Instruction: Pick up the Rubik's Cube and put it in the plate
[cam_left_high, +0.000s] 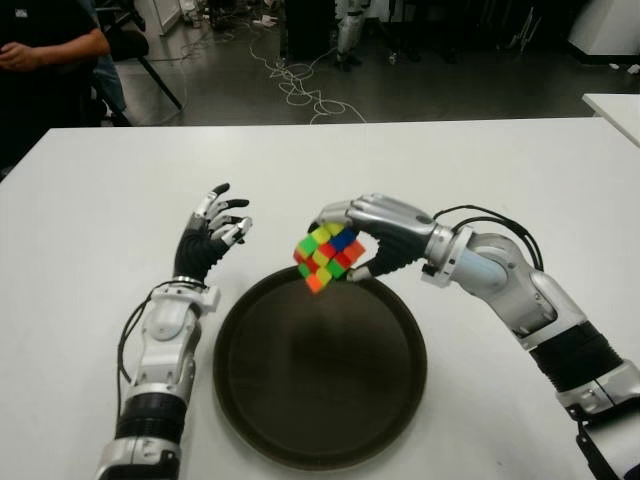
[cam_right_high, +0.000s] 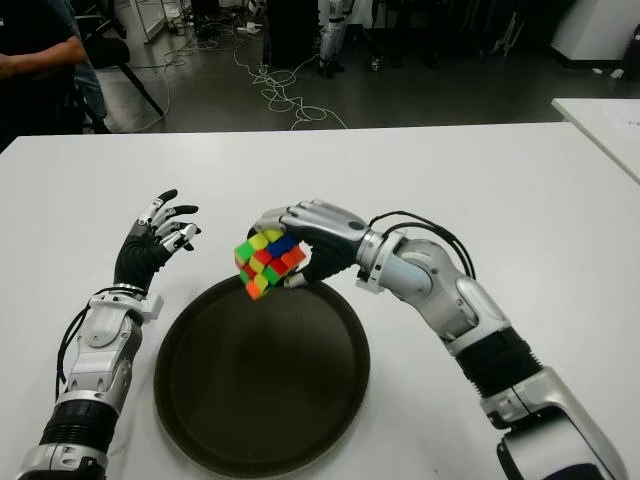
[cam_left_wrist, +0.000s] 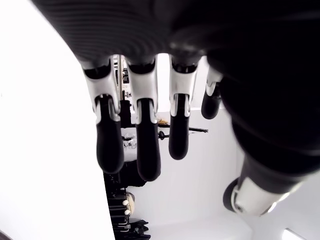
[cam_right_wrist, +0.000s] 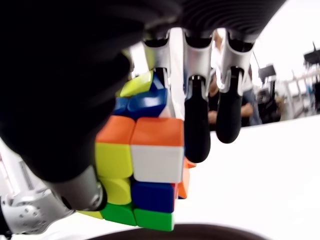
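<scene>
From the left eye view, the right robot hand (cam_left_high: 365, 240) reaches in from the right and clamps its fingers around a multicoloured Rubik's Cube (cam_left_high: 328, 256), which hangs tilted in the air above the far rim of a round, dark brown plate (cam_left_high: 320, 365). The cube does not touch the plate. The plate lies on the white tabletop (cam_left_high: 500, 170), near the robot's edge of it. The left robot hand (cam_left_high: 212, 238) shows just left of the plate's far rim, fingers spread and holding nothing. Between the cube and the plate nothing intervenes. Beyond the tabletop lies a dark floor with a tangle of pale cables (cam_left_high: 300, 80), and a person in a dark shirt (cam_left_high: 45, 50) sits at the far left corner. A second white table edge (cam_left_high: 615, 110) shows at the far right.

The right eye view gives the same layout: the cube (cam_right_high: 270, 262) in the right robot hand over the plate's far edge, the left robot hand (cam_right_high: 155, 245) well apart from it.

In the left wrist view, the left robot hand's black-tipped fingers (cam_left_wrist: 110, 145) hang straight and apart, with white tabletop and distant dark lab equipment behind them.

In the right wrist view, the cube (cam_right_wrist: 145, 165) sits pinched between the thumb on one side and the fingers (cam_right_wrist: 197, 130) on the other, orange, yellow, white, blue and green tiles showing. A dark sliver of plate rim (cam_right_wrist: 200, 232) lies below it.
</scene>
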